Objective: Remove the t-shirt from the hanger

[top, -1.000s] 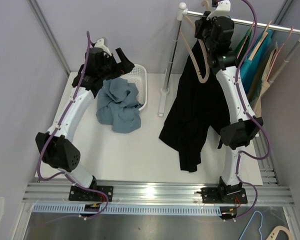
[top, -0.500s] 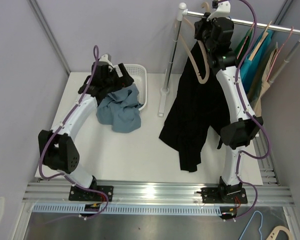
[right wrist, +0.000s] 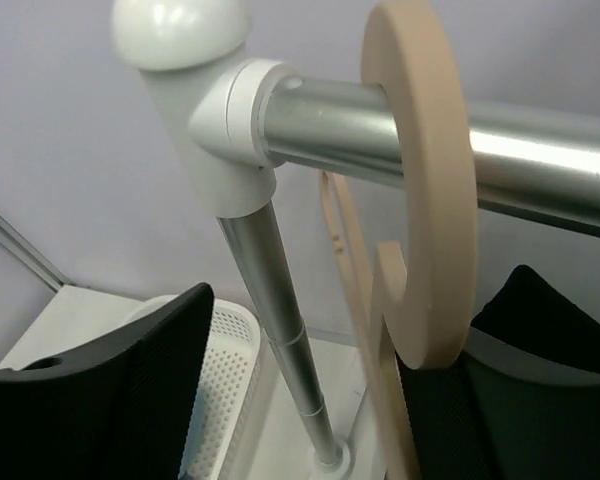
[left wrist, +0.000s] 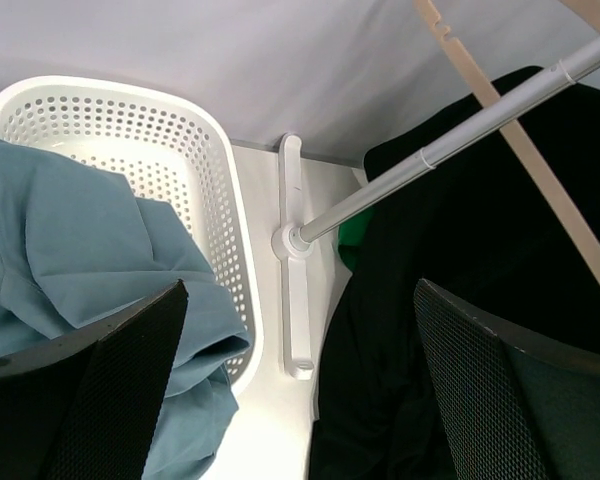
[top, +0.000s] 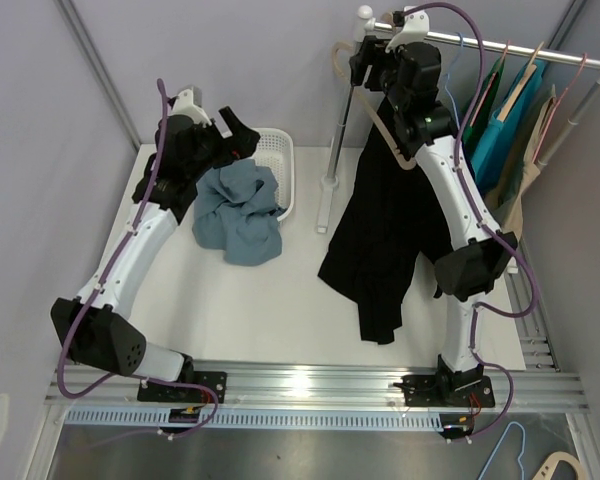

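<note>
A black garment hangs down behind an empty beige wooden hanger (top: 392, 130) at the left end of the metal rail (top: 540, 52). In the right wrist view the hanger's hook (right wrist: 430, 180) sits over the rail (right wrist: 540, 150). My right gripper (right wrist: 310, 400) is open just below, and the hook is close to its right finger (right wrist: 550, 400) without being pinched. My left gripper (top: 238, 133) is open above the basket. Its wrist view shows the black garment (left wrist: 460, 270) and one hanger arm (left wrist: 540, 170) ahead on the right.
A white perforated basket (top: 280, 160) stands at the back, with a blue-grey cloth (top: 238, 210) spilling over its near rim. The rack's post (top: 342, 120) and foot (top: 323, 210) stand beside it. Teal and tan garments (top: 510, 120) hang further right on the rail.
My right gripper has opened and shifted left along the rail, leaving the hanger's hook on the rail end. My left arm has moved a little by the basket, its gripper still open.
</note>
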Robot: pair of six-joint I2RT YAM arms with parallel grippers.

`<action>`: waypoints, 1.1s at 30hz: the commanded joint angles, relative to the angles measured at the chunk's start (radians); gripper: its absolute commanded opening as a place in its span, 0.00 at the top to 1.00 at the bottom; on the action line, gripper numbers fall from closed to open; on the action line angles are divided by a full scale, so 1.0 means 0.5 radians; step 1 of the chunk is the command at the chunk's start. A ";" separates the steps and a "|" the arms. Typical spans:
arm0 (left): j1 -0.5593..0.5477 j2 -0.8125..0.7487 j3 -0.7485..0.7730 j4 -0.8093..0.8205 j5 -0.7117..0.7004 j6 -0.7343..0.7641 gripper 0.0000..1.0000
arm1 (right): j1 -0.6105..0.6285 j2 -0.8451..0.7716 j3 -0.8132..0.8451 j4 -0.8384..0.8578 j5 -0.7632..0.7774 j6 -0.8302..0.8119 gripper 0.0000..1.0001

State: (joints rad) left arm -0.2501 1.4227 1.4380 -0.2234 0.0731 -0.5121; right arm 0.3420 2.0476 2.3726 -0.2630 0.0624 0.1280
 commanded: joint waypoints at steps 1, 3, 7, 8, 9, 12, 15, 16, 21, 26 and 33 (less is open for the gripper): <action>-0.024 -0.096 0.026 0.020 -0.002 0.079 0.00 | -0.009 -0.143 0.007 -0.038 0.016 -0.032 0.25; -0.025 -0.124 0.097 -0.035 -0.002 0.085 0.00 | -0.021 -0.211 -0.002 -0.155 0.019 -0.023 0.18; -0.028 -0.198 0.201 -0.103 0.059 0.085 0.00 | -0.101 -0.562 -0.164 -0.364 -0.029 0.051 0.10; -0.031 -0.237 0.201 -0.096 0.066 0.089 0.01 | -0.119 -0.643 -0.329 -0.364 -0.042 0.057 0.07; -0.034 -0.256 0.201 -0.093 0.069 0.089 0.00 | -0.135 -0.726 -0.406 -0.370 -0.063 0.069 0.07; -0.064 -0.296 0.195 -0.093 0.060 0.113 0.01 | -0.214 -1.005 -0.642 -0.388 -0.195 0.069 0.06; -0.095 -0.305 0.213 -0.127 0.053 0.092 0.01 | -0.297 -1.107 -0.628 -0.572 -0.318 0.005 0.06; -0.104 -0.287 0.250 -0.148 0.062 0.082 0.01 | -0.310 -1.107 -0.570 -0.627 -0.321 -0.010 0.06; -0.199 -0.253 0.318 -0.194 0.038 0.104 0.00 | -0.398 -1.055 -0.502 -0.821 -0.251 -0.081 0.09; -0.316 -0.210 0.385 -0.213 -0.029 0.153 0.01 | -0.481 -0.819 -0.190 -1.032 -0.306 -0.060 0.11; -0.341 -0.158 0.419 -0.213 -0.036 0.184 0.01 | -0.546 -0.662 -0.091 -1.023 -0.303 0.054 0.13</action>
State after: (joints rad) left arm -0.4133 1.3338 1.6012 -0.3332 0.0708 -0.4469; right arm 0.0795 1.7290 2.2738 -0.7673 -0.0696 0.1307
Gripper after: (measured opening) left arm 0.994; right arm 0.874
